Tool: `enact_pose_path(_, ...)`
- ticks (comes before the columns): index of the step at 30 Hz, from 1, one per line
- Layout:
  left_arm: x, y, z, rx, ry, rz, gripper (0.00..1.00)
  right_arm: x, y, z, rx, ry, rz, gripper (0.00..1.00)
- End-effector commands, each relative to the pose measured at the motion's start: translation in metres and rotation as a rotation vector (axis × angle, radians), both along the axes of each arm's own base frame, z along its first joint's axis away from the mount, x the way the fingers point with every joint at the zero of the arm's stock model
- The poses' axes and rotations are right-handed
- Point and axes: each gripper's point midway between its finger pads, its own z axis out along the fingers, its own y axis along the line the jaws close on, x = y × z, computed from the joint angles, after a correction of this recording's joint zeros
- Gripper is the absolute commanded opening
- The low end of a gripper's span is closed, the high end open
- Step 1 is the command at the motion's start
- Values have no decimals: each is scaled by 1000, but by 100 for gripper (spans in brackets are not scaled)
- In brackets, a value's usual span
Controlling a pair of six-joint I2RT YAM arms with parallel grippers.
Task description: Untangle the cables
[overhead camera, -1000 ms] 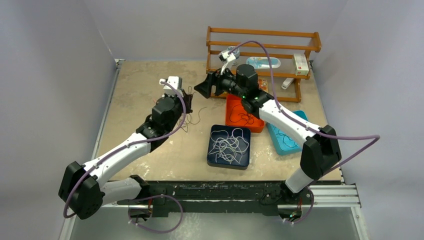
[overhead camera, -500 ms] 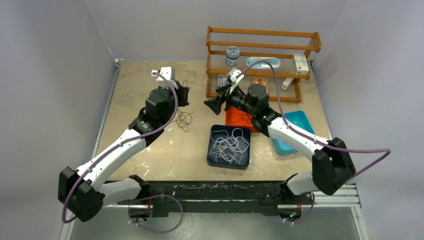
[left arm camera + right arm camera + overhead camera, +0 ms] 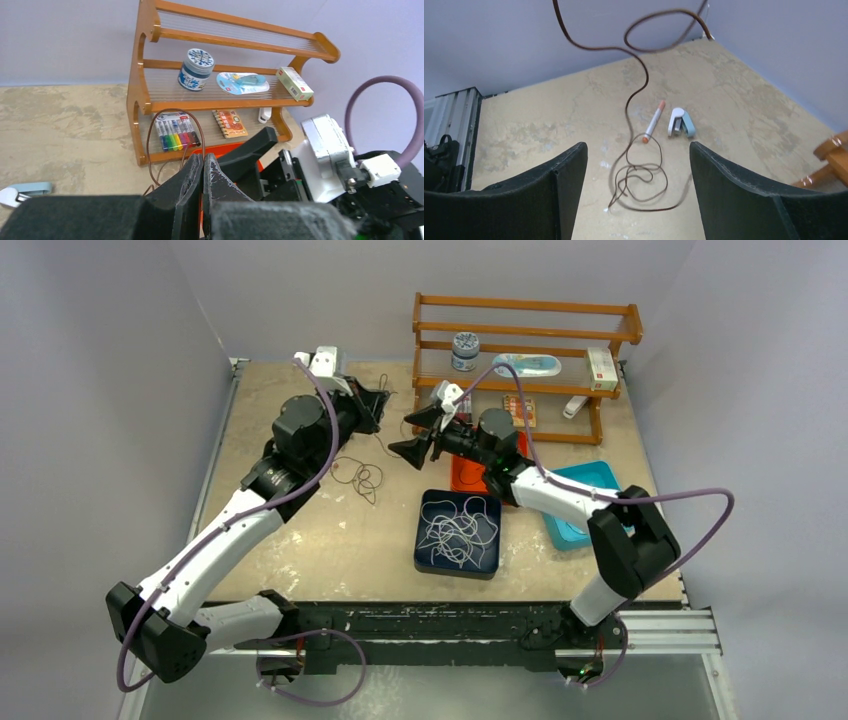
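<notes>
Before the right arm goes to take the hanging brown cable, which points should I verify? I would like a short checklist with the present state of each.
1. Left gripper shut on brown cable: ok.
2. Right gripper open: ok.
3. Hanging strand framed by the right gripper in its wrist view: ok.
4. Cable's lower part free of loops: not ok, it is coiled on the table.
5. Pen clear of the cable: cannot tell.

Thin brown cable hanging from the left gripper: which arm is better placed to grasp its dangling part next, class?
Probably the right. The right gripper is open, facing the hanging thin brown cable; the left gripper is shut on its upper part, holding it up.
</notes>
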Motion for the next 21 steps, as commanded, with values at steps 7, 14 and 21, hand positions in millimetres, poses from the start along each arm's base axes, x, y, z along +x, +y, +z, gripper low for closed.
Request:
enact_pose_path(7,-14,-13,41,-95,-57,-103,0,2,28,67,218,-136,86,72)
enact_pose_path(14,-18,-14,43,-111,-57,-115,0,5,35,77,252,-150,109,63)
enact_pose_path(21,-20,-13,44,-117,-62,-116,0,5,34,78,271,-134,108,37)
